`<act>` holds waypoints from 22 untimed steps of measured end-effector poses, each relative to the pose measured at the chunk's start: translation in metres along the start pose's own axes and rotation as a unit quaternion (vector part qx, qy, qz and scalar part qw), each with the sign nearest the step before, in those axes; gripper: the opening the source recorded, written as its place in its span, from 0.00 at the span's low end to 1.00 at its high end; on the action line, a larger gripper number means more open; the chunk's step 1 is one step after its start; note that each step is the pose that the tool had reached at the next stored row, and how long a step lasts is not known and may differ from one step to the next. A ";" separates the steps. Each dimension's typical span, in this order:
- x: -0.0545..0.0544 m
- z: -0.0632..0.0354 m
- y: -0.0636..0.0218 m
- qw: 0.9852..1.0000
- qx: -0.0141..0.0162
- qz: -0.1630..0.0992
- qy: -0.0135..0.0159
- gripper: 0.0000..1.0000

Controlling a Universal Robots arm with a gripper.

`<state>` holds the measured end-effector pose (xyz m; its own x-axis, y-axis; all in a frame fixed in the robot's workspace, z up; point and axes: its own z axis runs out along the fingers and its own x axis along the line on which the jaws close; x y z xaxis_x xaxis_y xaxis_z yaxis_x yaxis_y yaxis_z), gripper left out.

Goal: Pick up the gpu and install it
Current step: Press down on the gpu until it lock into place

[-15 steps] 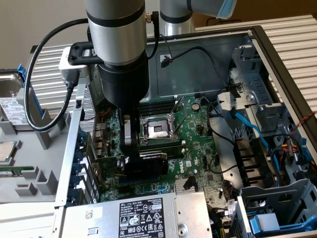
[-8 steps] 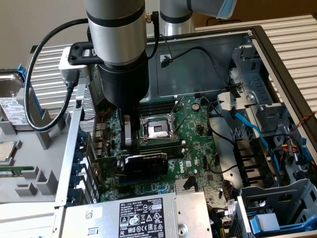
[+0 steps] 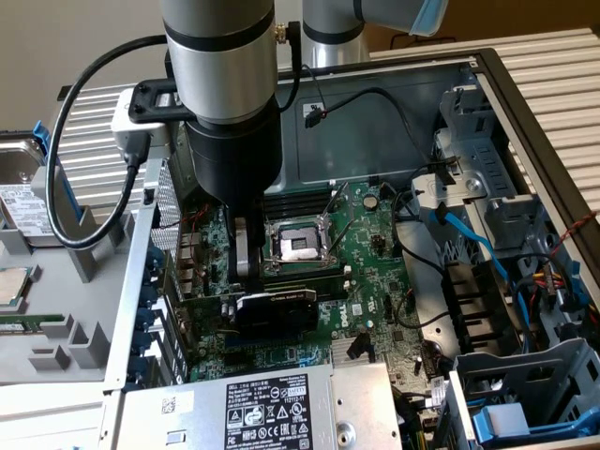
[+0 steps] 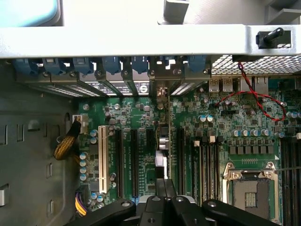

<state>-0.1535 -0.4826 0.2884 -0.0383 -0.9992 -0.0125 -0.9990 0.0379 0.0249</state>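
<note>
The gripper hangs straight down from the grey and black arm into the open computer case, its fingers drawn fully together on the top edge of the gpu, a small green circuit card with a glossy black rounded cooler shroud. In the wrist view the black fingers meet on the thin edge of the card, which runs edge-on away from them towards the rear slot brackets.

The gpu stands upright on the large green motherboard, in the expansion slot area just below the silver square processor socket. Its shroud faces the silver power supply box with the black label. Whether the card is fully seated in its slot cannot be told. In the wrist view long black expansion slots and one white slot lie parallel beside the card, and a row of blue plastic clips lines the case's rear edge.

Towards the exterior view's right, blue cables loop beside the grey metal drive cage. At the exterior view's left edge a silver hard drive lies outside the case.
</note>
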 end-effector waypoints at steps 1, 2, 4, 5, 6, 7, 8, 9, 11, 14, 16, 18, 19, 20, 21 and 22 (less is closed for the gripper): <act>0.000 0.0000 0.0003 1.000 0.000 0.000 0.000 0.11; 0.000 0.0000 0.0011 1.000 0.000 0.000 0.000 0.11; 0.000 0.0001 0.0032 1.000 0.000 0.000 0.000 0.11; 0.000 0.0001 0.0044 1.000 0.000 0.000 0.000 0.11; 0.000 0.0002 0.0056 1.000 0.000 0.000 0.000 0.11; 0.000 0.0002 0.0068 1.000 0.000 0.000 0.000 0.11; 0.000 0.0003 0.0076 1.000 0.000 0.000 0.000 0.11; -0.001 0.0003 0.0084 1.000 0.000 0.000 0.000 0.11; -0.002 0.0005 0.0099 1.000 0.000 0.000 0.000 0.11; -0.003 0.0009 0.0121 1.000 0.001 0.000 0.000 0.11; -0.003 0.0009 0.0122 1.000 0.001 0.000 0.000 0.11; -0.004 0.0016 0.0135 1.000 0.002 0.000 0.000 0.11; -0.004 0.0019 0.0144 1.000 0.002 0.000 0.000 0.11; -0.004 0.0022 0.0153 1.000 0.003 0.000 0.000 0.11; -0.004 0.0024 0.0165 1.000 0.003 0.000 0.000 0.11; -0.004 0.0026 0.0176 1.000 0.004 0.000 0.000 0.11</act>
<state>-0.1710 -0.4776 0.2863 -0.0389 -0.9992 -0.0125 -0.9991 0.0387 0.0171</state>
